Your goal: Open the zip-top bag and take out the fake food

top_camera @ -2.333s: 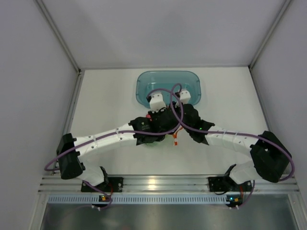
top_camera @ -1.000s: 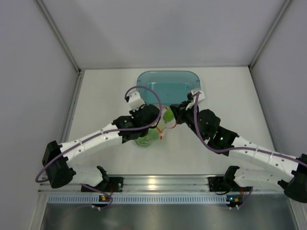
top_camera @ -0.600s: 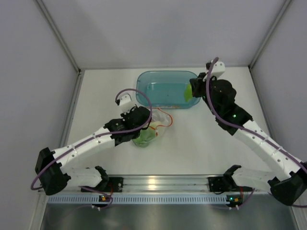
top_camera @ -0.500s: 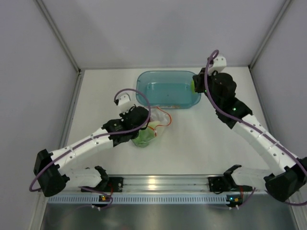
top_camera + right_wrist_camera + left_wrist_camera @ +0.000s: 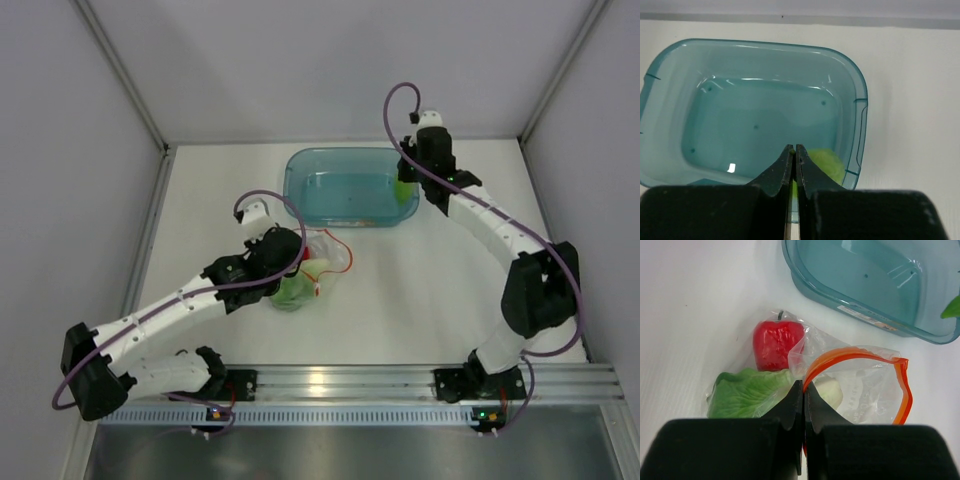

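Observation:
The zip-top bag lies in front of the bin, its orange-red zip strip gaping open in a loop. Inside it are the red pepper and the pale-green-and-white cabbage. My left gripper is shut on the zip strip at the bag's near lip; it also shows in the top view. My right gripper is shut on the small green cucumber and holds it over the right end of the bin, as the top view also shows.
The translucent teal bin stands at the back middle of the table, with nothing inside but reflections; its rim shows in the left wrist view and right wrist view. Grey walls close in the table on three sides.
My right gripper has pulled the green cucumber out of the bag and carried it back and right to the bin's right end. My left gripper has kept hold of the bag, shifting to the left.

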You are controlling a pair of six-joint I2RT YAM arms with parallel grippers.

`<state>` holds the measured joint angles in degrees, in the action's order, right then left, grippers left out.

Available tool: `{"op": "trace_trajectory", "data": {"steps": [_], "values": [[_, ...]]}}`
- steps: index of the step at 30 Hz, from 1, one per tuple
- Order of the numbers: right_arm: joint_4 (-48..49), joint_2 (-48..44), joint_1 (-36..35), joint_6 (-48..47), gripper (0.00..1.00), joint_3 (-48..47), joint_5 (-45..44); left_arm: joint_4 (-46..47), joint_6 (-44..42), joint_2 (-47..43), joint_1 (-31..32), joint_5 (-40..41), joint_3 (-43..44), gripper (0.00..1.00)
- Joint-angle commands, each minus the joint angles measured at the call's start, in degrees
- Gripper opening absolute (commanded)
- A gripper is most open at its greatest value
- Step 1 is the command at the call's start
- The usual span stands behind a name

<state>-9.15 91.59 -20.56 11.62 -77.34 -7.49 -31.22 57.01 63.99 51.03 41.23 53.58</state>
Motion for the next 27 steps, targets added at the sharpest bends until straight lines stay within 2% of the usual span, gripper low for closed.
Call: {"op": "trace_trajectory", "data": {"steps": [1, 7, 13, 15, 20, 23, 25, 27], "values": [[0.8, 3.5, 0.25, 0.07, 0.0, -4.48, 0.29, 0.9, -1.29, -1.58, -0.22, -0.8, -0.67, 0.0], [-3.24, 10.44, -1.15, 1.39, 0.0, -8.0, -4.64, 0.81, -3.14, -0.7, -0.22, -1.33, 0.65, 0.0], [-5.88, 18.0, -1.5, 1.04, 0.02, -14.15, -5.52, 0.81, -3.49, -0.09, -0.22, -2.12, 1.52, 0.0], [-6.23, 20.29, -1.5, 0.69, 0.12, -16.34, -5.79, 0.81, -3.49, 0.09, -0.22, -2.3, 1.53, 0.0], [-7.99, 22.75, -1.85, 0.07, 0.5, -21.43, -7.02, 0.81, -3.58, 0.44, -0.22, -2.74, 1.79, 0.0], [-10.36, 21.8, -2.29, -1.5, 0.55, -24.34, -7.19, 0.81, -3.49, 0.44, -0.22, -3.0, 2.05, 0.0], [-10.98, 20.39, -2.73, -2.38, 0.64, -24.7, -7.45, 0.9, -3.23, 0.18, -0.22, -3.09, 2.23, 0.0], [-11.59, 17.84, -3.35, -2.83, 0.65, -24.7, -8.42, 0.99, -2.61, -0.09, -0.22, -3.0, 2.32, 0.0]]}}
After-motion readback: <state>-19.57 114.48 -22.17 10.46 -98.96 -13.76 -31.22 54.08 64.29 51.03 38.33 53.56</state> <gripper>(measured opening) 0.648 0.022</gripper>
